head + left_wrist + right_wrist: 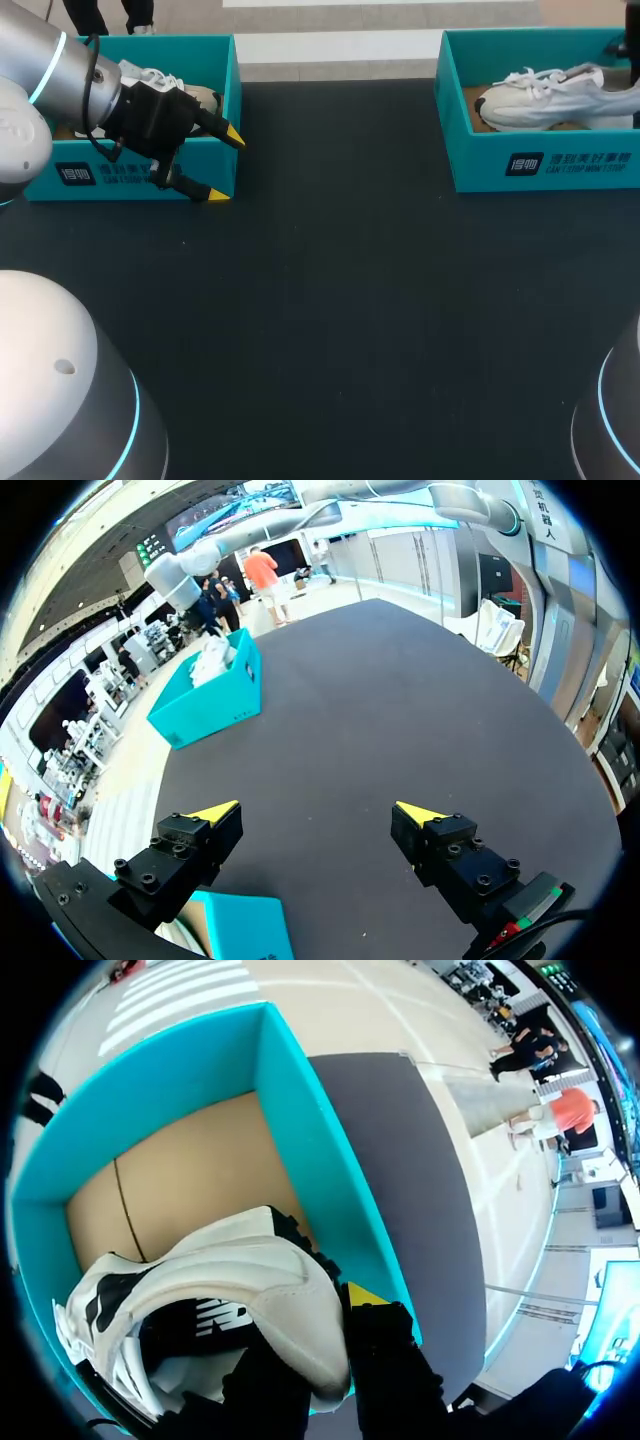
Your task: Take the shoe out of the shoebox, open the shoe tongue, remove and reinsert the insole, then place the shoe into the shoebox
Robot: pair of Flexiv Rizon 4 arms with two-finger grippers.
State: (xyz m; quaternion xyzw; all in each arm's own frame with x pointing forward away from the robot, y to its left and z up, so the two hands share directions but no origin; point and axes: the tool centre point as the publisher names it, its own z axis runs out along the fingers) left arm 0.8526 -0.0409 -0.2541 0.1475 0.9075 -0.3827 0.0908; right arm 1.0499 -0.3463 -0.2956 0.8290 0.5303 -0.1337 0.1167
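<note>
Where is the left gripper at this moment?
Head view: the left gripper hangs open, far left, at the near right corner of the left shoebox.

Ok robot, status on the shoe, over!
Left gripper open, empty, beside left shoebox. Right gripper at shoe heel, grip unclear. Shoe not yet out of right shoebox. Nothing blocking.

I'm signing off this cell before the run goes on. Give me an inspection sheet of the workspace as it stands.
Surface: dark table, both boxes at its far side.
Job's things: left shoebox holds the white left shoe; right shoebox holds the white right shoe.
Clutter: nothing seen.
Grippers: left gripper, jaws open, at the left shoebox's front corner; right gripper, jaws apparently shut on the right shoe's heel.
Cables: thin black cable along the left wrist.
Surroundings: nothing seen over the table.
</note>
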